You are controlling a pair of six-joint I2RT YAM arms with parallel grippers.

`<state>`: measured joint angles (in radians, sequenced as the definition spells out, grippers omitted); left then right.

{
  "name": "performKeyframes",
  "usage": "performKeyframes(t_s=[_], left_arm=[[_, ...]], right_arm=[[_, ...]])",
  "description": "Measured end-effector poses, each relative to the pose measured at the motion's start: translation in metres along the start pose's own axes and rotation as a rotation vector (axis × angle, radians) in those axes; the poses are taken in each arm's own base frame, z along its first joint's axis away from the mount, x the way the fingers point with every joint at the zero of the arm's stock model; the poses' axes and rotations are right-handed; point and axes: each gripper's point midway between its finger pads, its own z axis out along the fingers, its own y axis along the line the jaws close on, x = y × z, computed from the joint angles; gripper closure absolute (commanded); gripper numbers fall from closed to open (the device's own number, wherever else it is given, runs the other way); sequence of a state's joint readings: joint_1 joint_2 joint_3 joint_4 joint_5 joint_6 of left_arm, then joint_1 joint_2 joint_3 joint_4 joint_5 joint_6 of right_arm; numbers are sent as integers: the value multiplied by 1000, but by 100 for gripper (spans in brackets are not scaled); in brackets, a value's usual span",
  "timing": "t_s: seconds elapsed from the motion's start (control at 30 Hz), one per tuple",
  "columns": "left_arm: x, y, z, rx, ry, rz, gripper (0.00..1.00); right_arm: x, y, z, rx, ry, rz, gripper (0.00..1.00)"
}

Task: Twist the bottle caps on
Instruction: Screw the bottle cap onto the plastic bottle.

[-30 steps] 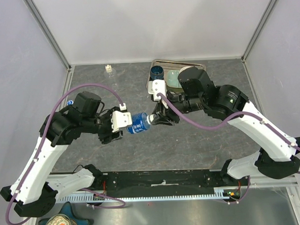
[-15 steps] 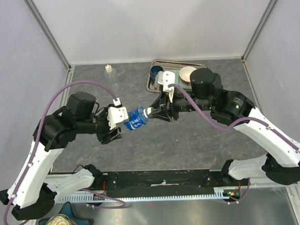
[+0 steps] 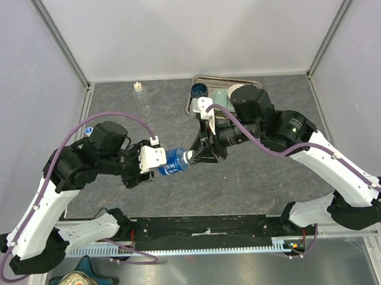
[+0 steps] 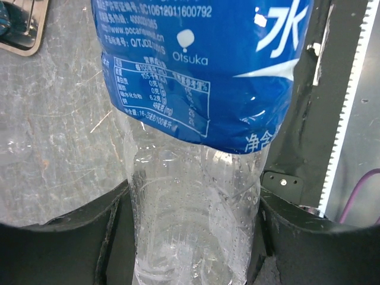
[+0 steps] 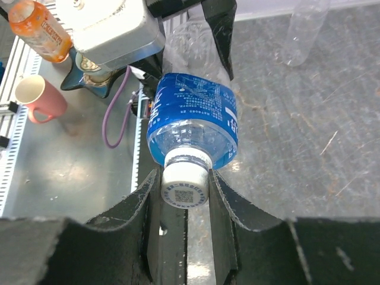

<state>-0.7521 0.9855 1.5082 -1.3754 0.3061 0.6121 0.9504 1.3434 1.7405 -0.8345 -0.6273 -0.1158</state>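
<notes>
Clear, crinkled plastic under a glossy blue label, the bottle [image 3: 173,162] is hanging sideways above the grey mottled counter [image 3: 242,178], stretching between the two arms. The left pincer [image 3: 155,164] is clamping its bare, dimpled lower body, and in the left wrist view the black fingers [image 4: 89,237] are pressing against both sides just below the label's edge. The right pincer [image 3: 194,156] is closing on the cap [image 5: 184,184], a small cream-white round piece with ribbed sides that is sitting on the bottle's neck, squeezed between the two dark fingertips. Its flat top is carrying a printed square code ringed by text too small to read. The label is showing "Otsuka" under a small white emblem, a large white character 水, a table of fine print and a row of digits along one edge. A second bottle [image 3: 142,99], clear and unlabelled, is standing on the counter well apart, near the far left corner
</notes>
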Motion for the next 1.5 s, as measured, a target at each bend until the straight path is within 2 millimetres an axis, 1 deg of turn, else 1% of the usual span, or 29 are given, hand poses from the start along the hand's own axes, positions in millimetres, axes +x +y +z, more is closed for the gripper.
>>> performKeyframes(t_s=[0.17,0.3,0.4,0.5,0.63,0.73,0.8,0.93,1.07,1.33,1.5], left_arm=[[6,4,-1,-21,40,42,98],[12,10,-3,-58,74,50,98],[15,14,-5,-86,87,54,98],[15,19,-11,-137,76,65,98],[11,31,-18,-227,37,80,98],[9,38,-19,-277,15,87,98],[9,42,-18,-300,9,88,98],[11,48,-13,-330,17,86,98],[17,54,-10,-360,35,83,98],[22,58,0,-391,27,38,98],[19,60,10,-410,-13,-41,98]], right_arm=[[10,3,5,-21,18,80,76],[14,1,10,-14,-4,152,78],[14,-1,13,-10,-29,197,80],[6,-3,16,-4,-64,236,83],[-11,-8,17,22,-126,281,85],[-20,-13,17,45,-163,324,87],[-21,-16,18,54,-172,356,89],[-21,-22,21,70,-174,433,89],[-19,-29,24,86,-172,517,86],[-18,-39,27,136,-176,640,86],[-30,-51,27,187,-173,674,85]])
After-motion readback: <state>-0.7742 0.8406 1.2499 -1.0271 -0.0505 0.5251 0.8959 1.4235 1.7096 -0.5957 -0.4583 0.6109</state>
